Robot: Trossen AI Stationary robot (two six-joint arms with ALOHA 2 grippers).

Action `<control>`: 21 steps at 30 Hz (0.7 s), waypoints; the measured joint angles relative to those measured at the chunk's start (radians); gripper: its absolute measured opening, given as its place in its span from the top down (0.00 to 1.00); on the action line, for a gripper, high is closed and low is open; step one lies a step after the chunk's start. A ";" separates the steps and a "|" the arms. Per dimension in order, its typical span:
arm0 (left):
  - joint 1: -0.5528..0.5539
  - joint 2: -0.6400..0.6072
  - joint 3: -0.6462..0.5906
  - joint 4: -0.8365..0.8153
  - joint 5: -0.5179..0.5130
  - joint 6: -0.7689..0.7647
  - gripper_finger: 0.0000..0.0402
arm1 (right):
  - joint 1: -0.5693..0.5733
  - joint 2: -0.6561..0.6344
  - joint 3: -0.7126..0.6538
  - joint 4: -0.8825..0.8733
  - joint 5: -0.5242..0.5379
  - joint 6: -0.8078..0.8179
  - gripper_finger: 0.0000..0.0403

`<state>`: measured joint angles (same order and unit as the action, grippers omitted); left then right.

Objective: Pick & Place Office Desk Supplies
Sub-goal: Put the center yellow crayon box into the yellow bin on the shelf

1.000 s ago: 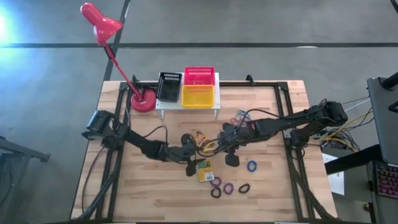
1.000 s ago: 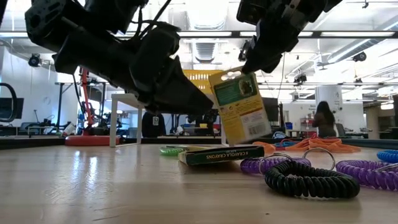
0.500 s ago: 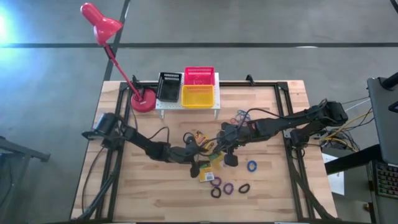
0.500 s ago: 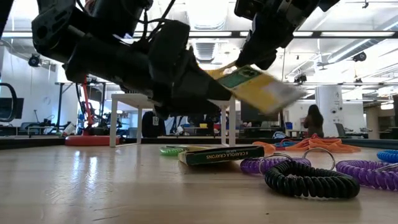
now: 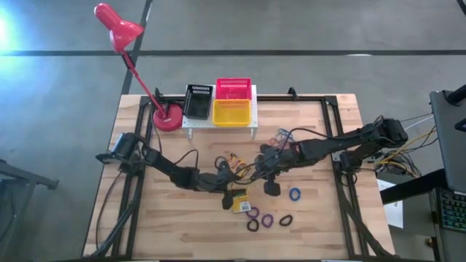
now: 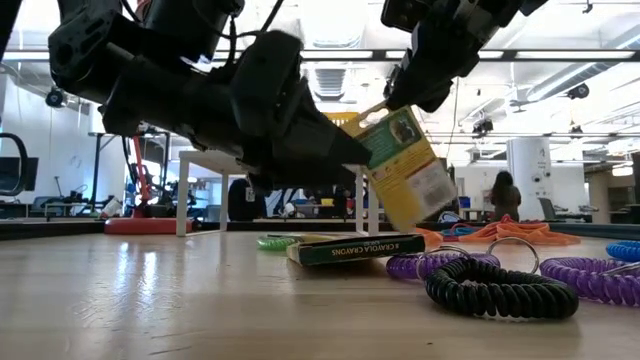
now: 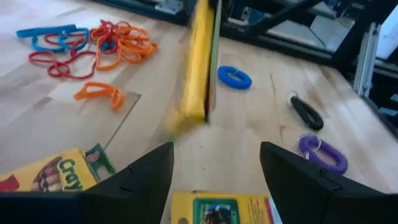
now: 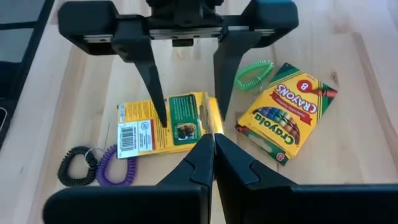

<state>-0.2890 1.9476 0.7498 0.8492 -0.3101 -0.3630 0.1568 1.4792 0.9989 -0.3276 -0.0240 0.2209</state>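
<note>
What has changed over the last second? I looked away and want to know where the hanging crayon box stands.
The right claw stays shut on the hanging crayon box, which swung up toward level and has dropped back to a steep tilt. The left claw stays open and has come in closer, its fingers now on either side of the box. The crayon box on the table, the coil rings and the baskets have not moved.

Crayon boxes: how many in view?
3. Held box hangs from the right gripper; flat box lies below it; face-up box lies beside the green coil. Arms may hide more.
</note>
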 joint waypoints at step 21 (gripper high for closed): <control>-0.005 0.000 0.038 0.057 -0.097 -0.001 0.69 | 0.021 0.000 0.000 0.106 0.054 -0.004 0.98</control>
<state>-0.2939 1.9480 0.7879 0.9058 -0.4073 -0.3640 0.1776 1.4792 0.9989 -0.2218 0.0303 0.2169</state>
